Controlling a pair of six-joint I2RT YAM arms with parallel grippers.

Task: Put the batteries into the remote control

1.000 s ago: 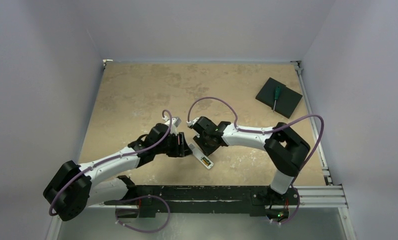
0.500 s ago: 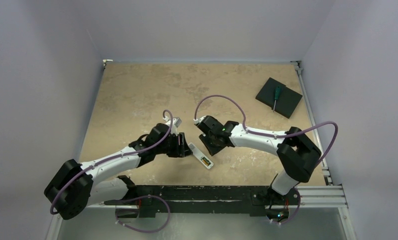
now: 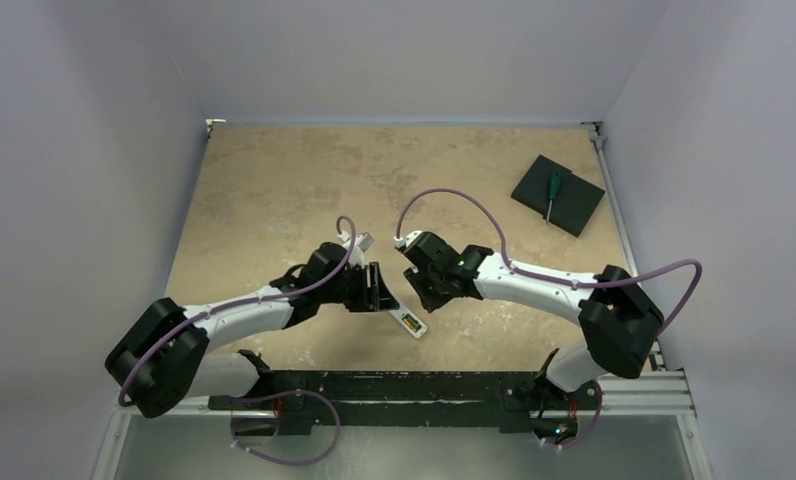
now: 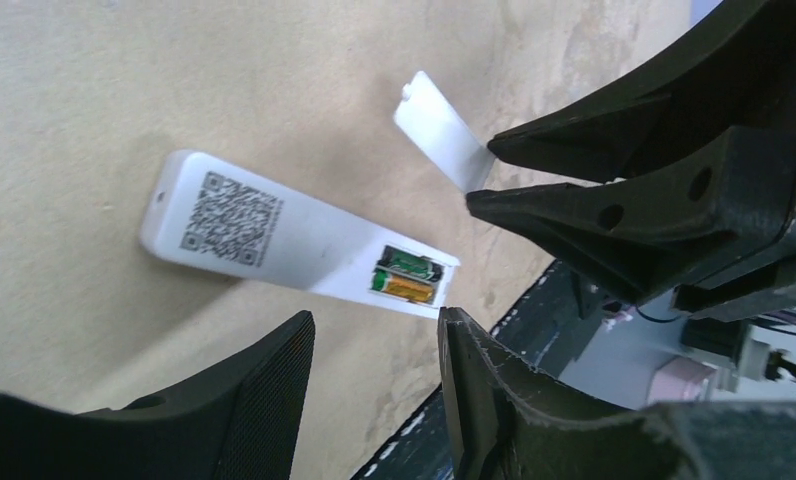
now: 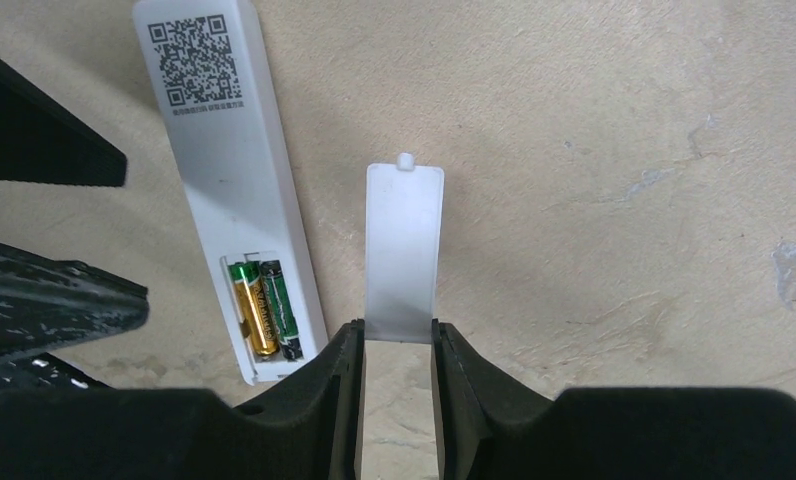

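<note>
The white remote control (image 5: 229, 170) lies back-up on the table, also in the top view (image 3: 406, 320) and the left wrist view (image 4: 274, 230). Its battery recess is open, and the gold-orange battery (image 5: 252, 310) and the dark battery (image 5: 277, 300) lie in it side by side. My right gripper (image 5: 398, 335) is shut on the thin white battery cover (image 5: 404, 245), held just right of the remote. The cover also shows in the left wrist view (image 4: 439, 130). My left gripper (image 4: 374, 345) is open and empty, just left of the remote's battery end.
A black square pad (image 3: 564, 205) with a green-handled screwdriver (image 3: 552, 190) on it lies at the back right. The black mounting rail (image 3: 404, 385) runs along the table's near edge, close below the remote.
My right gripper has drawn back to the right with the cover. My left gripper has moved right, closer to the remote. The remote has not moved.
</note>
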